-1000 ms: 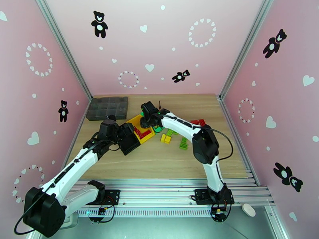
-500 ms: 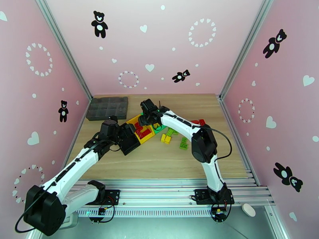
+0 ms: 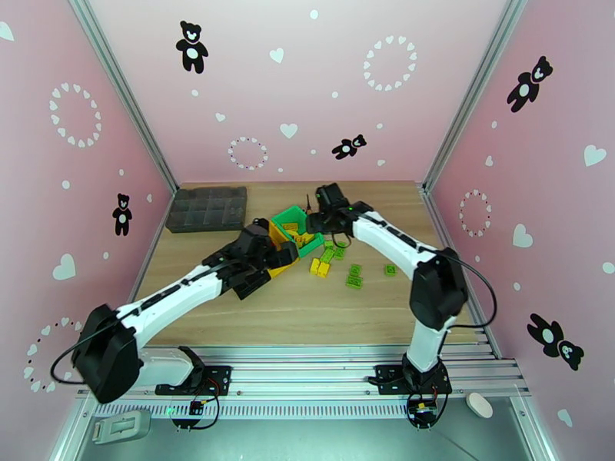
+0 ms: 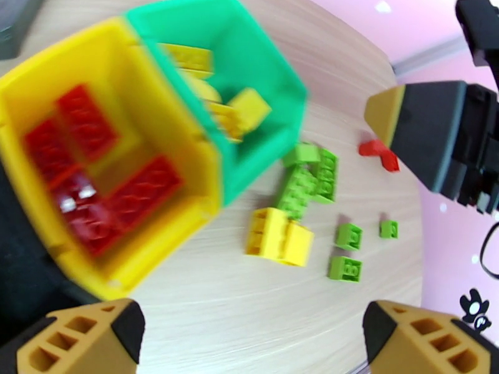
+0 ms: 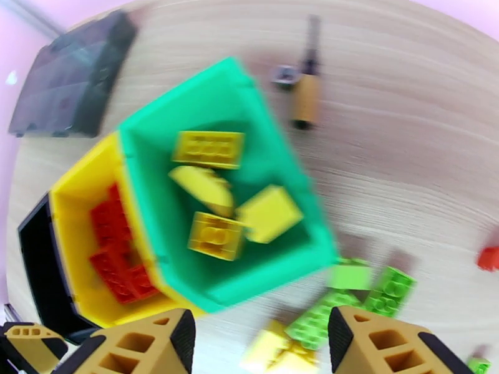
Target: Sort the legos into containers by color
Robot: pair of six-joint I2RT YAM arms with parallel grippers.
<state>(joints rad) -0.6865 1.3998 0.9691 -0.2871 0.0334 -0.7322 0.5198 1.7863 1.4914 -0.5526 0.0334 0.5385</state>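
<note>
- Left wrist view: the left jaws stand wide apart with nothing between them, the tan fingertips (image 4: 81,338) at the bottom corners of the view.
- Just beyond them is the yellow bin (image 4: 162,244), which holds several red bricks (image 4: 146,188). It is joined to the green bin (image 4: 268,63) on its far side.
- Right wrist view: the right jaws are also released and hold nothing. Their fingertips (image 5: 143,344) sit on either side of the near corner of the green bin.
- Four yellow bricks (image 5: 215,235) lie inside the green bin.
- The black bin (image 5: 37,257) sits at the other end of the row, touching the yellow bin. I cannot tell what is in it.
- Loose on the counter (image 3: 307,316), just beside the green bin, lie a yellow pair (image 4: 277,235) and a cluster of green bricks (image 4: 309,179).
- Three single green bricks (image 4: 348,235) lie a little further out, apart from one another.
- One red brick (image 4: 377,151) lies alone near the right arm's finger.
- A small tool with a tan handle (image 5: 305,95) rests on the counter beyond the green bin.
- In the top external view, a dark grey compartment tray (image 3: 207,209) sits at the far left corner of the counter, apart from the bins.
</note>
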